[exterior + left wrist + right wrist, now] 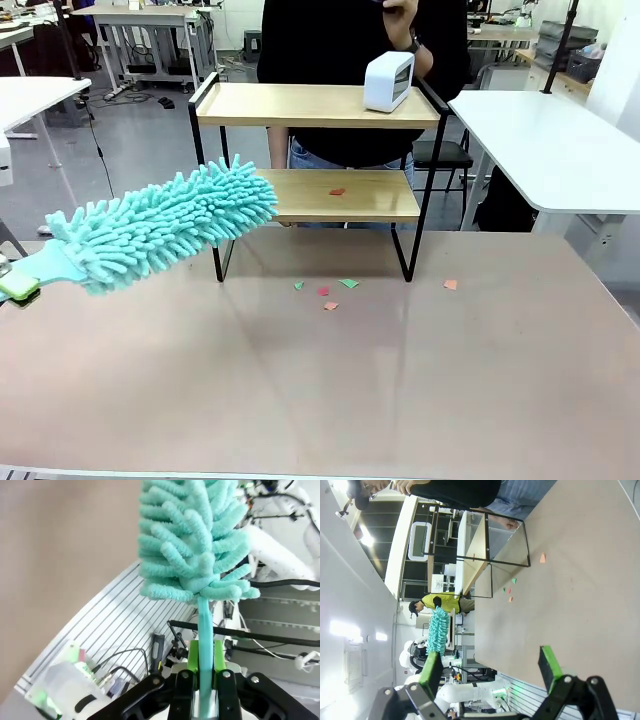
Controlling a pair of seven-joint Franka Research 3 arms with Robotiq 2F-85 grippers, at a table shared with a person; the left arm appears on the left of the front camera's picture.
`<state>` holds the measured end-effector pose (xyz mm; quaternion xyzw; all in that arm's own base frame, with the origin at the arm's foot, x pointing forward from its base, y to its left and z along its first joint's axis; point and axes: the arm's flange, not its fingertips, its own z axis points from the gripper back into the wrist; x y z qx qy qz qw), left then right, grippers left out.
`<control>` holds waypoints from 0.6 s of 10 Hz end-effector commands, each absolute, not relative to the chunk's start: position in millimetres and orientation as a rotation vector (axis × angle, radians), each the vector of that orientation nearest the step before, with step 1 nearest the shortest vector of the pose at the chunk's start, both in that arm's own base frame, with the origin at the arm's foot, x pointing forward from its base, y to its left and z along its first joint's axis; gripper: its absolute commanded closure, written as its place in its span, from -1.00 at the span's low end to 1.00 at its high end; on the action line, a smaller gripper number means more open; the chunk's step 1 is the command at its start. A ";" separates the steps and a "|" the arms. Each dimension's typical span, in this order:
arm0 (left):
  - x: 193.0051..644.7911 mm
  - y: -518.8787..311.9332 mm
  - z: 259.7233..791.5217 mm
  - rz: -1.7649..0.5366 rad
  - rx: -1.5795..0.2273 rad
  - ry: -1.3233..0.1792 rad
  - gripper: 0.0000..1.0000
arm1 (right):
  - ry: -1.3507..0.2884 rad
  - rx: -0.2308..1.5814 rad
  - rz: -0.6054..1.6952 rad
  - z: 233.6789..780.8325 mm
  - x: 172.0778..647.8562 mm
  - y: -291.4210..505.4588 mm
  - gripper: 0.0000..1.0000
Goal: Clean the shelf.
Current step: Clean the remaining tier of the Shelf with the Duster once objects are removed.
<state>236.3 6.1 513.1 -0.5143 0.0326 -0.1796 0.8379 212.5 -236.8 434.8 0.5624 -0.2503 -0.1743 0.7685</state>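
The shelf (310,105) stands at the far side of the beige table, two wooden boards in a black frame. A small red scrap (337,191) lies on its lower board. My left gripper (15,285) is at the left edge, shut on the handle of a teal fluffy duster (160,225). The duster's tip hangs in front of the lower board's left end. In the left wrist view the green pads (194,655) clamp the handle (205,630) below the duster head (195,535). My right gripper (490,670) stands open above the table, far from the shelf (470,545).
A white box-shaped device (390,80) sits on the top board's right end. Several paper scraps (330,290) lie on the table in front of the shelf, and one more (451,285) lies to the right. A person in black (350,40) stands behind the shelf. White tables flank both sides.
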 end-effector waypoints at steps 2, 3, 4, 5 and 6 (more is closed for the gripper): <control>244.1 -5.6 518.2 -0.393 -1.107 0.029 0.74 | -0.575 1.231 -0.358 435.3 214.3 -236.6 -1.00; 244.1 -5.6 518.2 -0.393 -1.107 0.029 0.74 | -0.575 1.231 -0.358 435.3 214.3 -236.6 -1.00; 244.1 -5.6 518.2 -0.393 -1.107 0.029 0.74 | -0.575 1.231 -0.358 435.3 214.3 -236.6 -1.00; 244.1 -5.6 518.2 -0.393 -1.107 0.029 0.74 | -0.575 1.231 -0.358 435.3 214.3 -236.6 -1.00; 244.1 -5.6 518.2 -0.393 -1.107 0.029 0.74 | -0.575 1.231 -0.358 435.3 214.3 -236.6 -1.00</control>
